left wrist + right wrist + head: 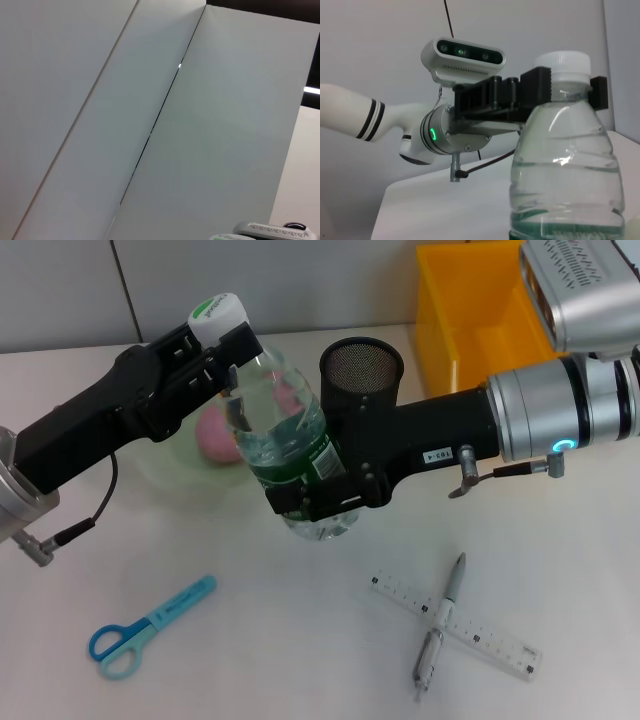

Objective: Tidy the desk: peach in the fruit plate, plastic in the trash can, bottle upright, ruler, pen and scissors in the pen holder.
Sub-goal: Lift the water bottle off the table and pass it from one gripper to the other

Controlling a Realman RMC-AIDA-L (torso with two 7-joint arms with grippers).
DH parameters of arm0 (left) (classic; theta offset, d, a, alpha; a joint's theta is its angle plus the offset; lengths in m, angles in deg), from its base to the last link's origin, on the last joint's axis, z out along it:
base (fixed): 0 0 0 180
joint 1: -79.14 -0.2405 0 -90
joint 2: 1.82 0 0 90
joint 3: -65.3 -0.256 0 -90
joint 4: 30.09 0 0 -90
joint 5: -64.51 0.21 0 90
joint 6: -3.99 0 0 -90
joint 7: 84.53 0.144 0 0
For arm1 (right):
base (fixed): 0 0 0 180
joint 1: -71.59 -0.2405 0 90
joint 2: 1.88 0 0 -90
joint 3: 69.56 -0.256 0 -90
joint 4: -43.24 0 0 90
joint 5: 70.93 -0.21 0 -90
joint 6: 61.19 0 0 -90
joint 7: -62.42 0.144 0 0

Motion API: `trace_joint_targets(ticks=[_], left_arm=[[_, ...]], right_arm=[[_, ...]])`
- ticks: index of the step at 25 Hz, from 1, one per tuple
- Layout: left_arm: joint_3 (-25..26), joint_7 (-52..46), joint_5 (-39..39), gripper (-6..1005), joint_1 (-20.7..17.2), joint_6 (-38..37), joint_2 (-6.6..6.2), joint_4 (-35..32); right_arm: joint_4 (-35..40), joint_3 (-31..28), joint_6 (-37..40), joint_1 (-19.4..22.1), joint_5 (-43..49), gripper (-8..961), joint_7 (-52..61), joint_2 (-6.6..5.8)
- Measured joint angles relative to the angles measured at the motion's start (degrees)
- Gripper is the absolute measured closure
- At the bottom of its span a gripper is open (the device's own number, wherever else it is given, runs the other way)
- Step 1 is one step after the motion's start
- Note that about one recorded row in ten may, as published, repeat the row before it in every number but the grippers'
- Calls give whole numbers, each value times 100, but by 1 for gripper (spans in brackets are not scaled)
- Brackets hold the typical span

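Clear ribbed plastic water bottle [290, 435] with white screw cap [220, 315] printed green on top, and dark green label with white text. Black left gripper [222, 350] on black arm; black right gripper [320, 495], silver wrist section with glowing cyan ring. Black mesh metal pen holder [362, 365]. Bright orange-yellow plastic bin [470, 310]. Pink round peach [214, 435] on pale translucent green plate [165, 455]. Light blue-handled scissors [150, 628], darker blue on one loop. Clear plastic ruler [490, 640] with black tick marks. Silver-grey pen [440, 625]. Off-white counter [300, 650], grey wall panels.
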Motion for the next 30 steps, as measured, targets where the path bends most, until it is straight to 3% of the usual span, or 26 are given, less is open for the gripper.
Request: trace_joint_targets(ticks=[30], left_arm=[[64,-118,-164,556,77,-34,-44,-97]], right_arm=[[-224,87,-201,-26,324,193,99,6]])
